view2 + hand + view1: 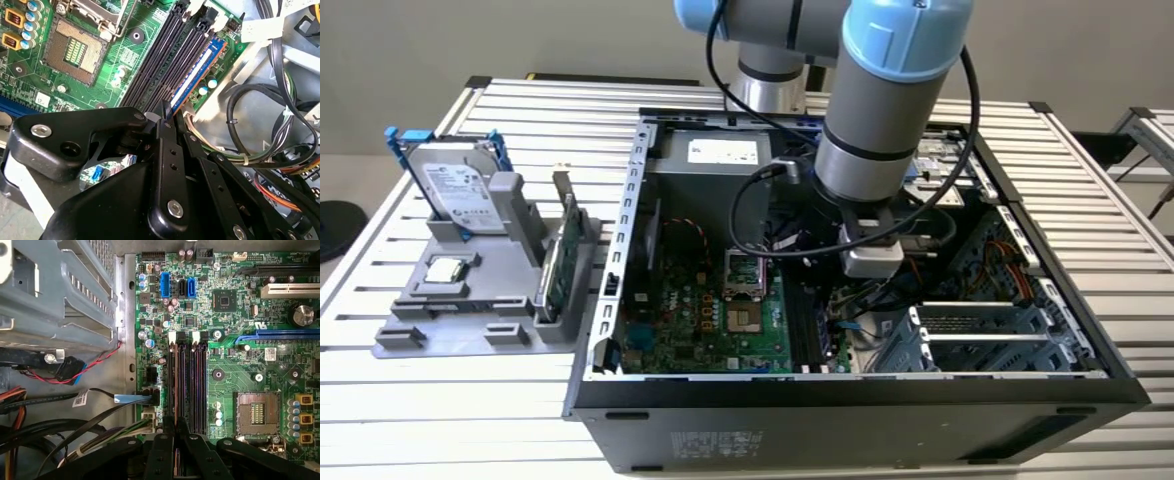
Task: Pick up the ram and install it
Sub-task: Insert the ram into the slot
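While the arm (887, 110) reaches down into the open computer case (854, 385), entries run view by view.

Exterior view, carrier: slatted metal table (480, 420); the case lies on its side at the middle, open side up.
Exterior view, surroundings: grey parts holder (454, 310) near the table's edge on the exterior view's left, carrying one hard drive (454, 185) in a blue frame, one square silver processor chip (447, 268) lying flat, and one upright green card (558, 262).
Exterior view, obstructions: black cables (761, 195) loop around the wrist; a drive cage (987, 335) stands beside the gripper on the exterior view's right.
Exterior view, gripper (861, 262): low inside the case, above the memory slots (807, 325).

Second wrist view, ram (197, 72): one stick, blue-labelled edge up, standing in the outermost slot at the motherboard's (125, 55) edge; long axis parallel to the slots.
Second wrist view, gripper (165, 117): fingers drawn together on the near end of the ram.
Second wrist view, neighbours: one empty processor socket (75, 50); cable bundle (260, 125) just beside the board edge.

First wrist view, slots (187, 385): four, black, side by side.
First wrist view, gripper (175, 427): fingertips meet over the slot nearest the board's edge.
First wrist view, neighbours: one processor socket (257, 412); red wire (95, 365); grey drive cage (60, 290).
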Robot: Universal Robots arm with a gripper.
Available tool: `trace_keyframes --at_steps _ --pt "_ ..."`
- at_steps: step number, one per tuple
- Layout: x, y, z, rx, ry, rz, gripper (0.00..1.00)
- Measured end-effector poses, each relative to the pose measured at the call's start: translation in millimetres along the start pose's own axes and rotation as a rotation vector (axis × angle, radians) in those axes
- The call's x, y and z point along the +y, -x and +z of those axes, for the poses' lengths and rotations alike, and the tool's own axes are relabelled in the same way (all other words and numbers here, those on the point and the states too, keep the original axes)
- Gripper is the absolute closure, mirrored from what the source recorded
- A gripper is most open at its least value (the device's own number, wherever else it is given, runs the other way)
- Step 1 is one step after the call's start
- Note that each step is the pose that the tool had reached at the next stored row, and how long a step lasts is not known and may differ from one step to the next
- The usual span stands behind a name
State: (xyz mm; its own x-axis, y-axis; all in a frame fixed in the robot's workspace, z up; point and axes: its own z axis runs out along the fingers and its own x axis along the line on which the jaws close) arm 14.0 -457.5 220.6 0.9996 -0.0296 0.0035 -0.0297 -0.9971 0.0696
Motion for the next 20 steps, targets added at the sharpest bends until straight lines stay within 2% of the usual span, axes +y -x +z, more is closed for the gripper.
trace_keyframes --at_steps 20 --pt "-0.4 0.8 4.3 0.0016 -0.0004 -0.021 1.00"
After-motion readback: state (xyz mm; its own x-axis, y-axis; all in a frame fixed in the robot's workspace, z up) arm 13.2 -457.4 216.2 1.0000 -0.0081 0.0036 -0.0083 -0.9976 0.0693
